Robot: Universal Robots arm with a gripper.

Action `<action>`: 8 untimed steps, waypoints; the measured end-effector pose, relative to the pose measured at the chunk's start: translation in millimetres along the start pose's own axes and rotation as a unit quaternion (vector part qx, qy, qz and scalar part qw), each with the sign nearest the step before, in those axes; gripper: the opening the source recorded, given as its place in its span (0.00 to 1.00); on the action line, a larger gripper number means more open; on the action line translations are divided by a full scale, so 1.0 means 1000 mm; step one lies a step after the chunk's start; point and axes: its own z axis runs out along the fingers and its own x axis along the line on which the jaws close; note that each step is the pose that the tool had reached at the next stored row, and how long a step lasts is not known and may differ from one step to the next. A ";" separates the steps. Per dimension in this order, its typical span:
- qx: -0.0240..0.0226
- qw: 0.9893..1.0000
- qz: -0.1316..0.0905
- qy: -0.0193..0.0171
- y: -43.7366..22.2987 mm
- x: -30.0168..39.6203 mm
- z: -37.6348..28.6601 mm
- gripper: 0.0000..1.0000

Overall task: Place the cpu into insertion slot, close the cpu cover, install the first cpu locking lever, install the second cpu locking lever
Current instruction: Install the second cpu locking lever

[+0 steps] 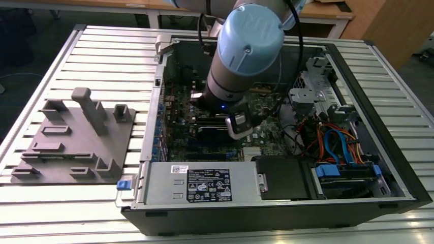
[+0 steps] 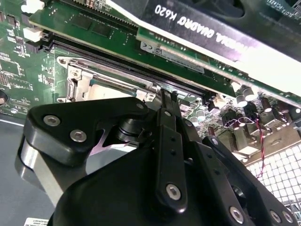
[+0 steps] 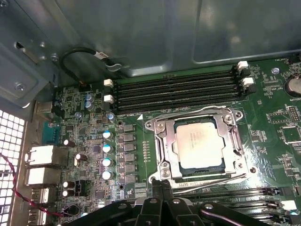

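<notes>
The cpu (image 3: 197, 143), a pale silver square chip, lies flat in the insertion slot (image 3: 159, 165) on the green board. The cpu cover (image 3: 162, 141), a dark-silver frame with a square window, is folded down around the chip. A thin wire locking lever (image 3: 214, 179) runs along the socket edge nearest my gripper. My gripper (image 3: 162, 184) is shut, fingertips together, right at that edge by the lever's end; whether it touches the lever I cannot tell. In the second wrist view the shut gripper (image 2: 164, 94) points at the socket frame (image 2: 89, 77). In the exterior view the gripper (image 1: 239, 133) hangs inside the open computer case.
Long black memory slots (image 3: 178, 92) lie on the socket's far side, more beside my fingers. A graphics card (image 2: 202, 23) stands close to the gripper. Around it are the power supply box (image 1: 203, 183), a drive cage with cables (image 1: 346, 173) and a grey fixture plate (image 1: 74, 137) at the exterior view's left.
</notes>
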 end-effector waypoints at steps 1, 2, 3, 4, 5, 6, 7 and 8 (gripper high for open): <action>-0.001 1.000 0.000 0.000 -0.0004 0.0001 0.0002 0.10; -0.001 1.000 0.000 0.000 -0.0007 0.0001 0.0003 0.10; -0.002 1.000 0.000 0.000 -0.0012 0.0001 0.0005 0.10; -0.002 1.000 0.000 0.000 -0.0016 0.0000 0.0006 0.10; -0.002 1.000 0.000 0.000 -0.0021 -0.0001 0.0007 0.10; -0.003 1.000 0.000 0.000 -0.0027 -0.0001 0.0008 0.10; -0.003 1.000 0.000 0.000 -0.0030 -0.0002 0.0012 0.10; -0.004 1.000 0.000 0.000 -0.0033 -0.0002 0.0016 0.10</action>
